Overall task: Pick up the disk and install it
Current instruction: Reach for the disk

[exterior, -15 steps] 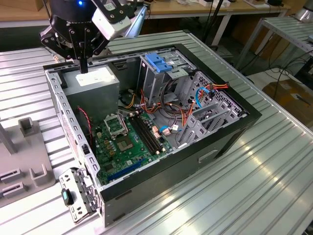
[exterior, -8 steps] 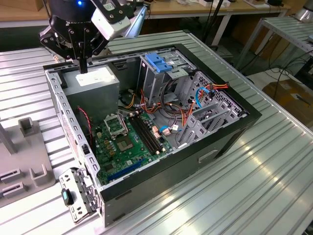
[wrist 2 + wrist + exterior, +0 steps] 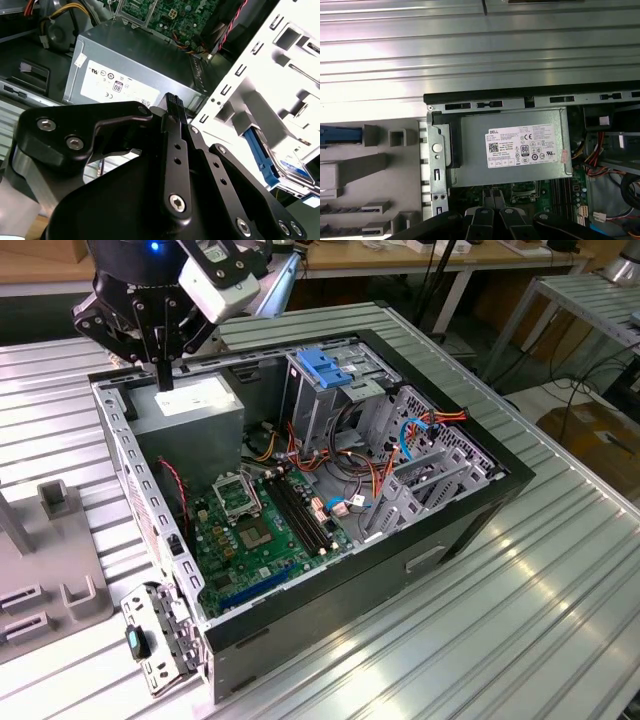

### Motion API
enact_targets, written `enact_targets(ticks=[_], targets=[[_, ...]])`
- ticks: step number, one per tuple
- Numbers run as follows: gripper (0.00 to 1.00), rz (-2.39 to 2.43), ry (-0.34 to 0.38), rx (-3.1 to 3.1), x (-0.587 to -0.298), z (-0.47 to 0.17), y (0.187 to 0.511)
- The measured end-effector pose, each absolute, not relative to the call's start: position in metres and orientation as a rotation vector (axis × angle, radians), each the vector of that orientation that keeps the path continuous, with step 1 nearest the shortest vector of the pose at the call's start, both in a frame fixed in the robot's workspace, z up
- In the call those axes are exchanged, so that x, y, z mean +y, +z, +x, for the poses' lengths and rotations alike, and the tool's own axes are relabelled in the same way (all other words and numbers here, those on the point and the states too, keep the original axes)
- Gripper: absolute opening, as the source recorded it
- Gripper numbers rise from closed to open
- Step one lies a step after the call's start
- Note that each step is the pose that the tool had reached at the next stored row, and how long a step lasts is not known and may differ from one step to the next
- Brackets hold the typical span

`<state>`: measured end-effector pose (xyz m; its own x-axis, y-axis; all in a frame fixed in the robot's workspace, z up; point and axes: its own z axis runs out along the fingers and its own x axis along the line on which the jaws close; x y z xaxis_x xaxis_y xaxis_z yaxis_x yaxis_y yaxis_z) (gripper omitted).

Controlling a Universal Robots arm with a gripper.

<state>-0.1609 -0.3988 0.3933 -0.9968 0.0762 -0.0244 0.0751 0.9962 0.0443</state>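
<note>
**Disk not yet lifted; gripper over the power supply**

Nearest: ribbed table (image 3: 470,640) carrying the open computer case (image 3: 420,570). Left to right in the exterior view: grey holder (image 3: 60,540), then the gripper (image 3: 165,380), fingers pressed together on nothing, above the power supply (image 3: 195,410). In the second wrist view the disk (image 3: 264,157) sits in that holder, outside the case. Judgement: grasp it centred, square to its blue rails, clear of the holder's posts.
</note>
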Motion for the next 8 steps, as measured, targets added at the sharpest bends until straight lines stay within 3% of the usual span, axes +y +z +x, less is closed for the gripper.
enact_targets(ticks=[8], targets=[[0.11, 0.118, 0.068, 3.112, -0.3989, -0.1629, 0.3933]])
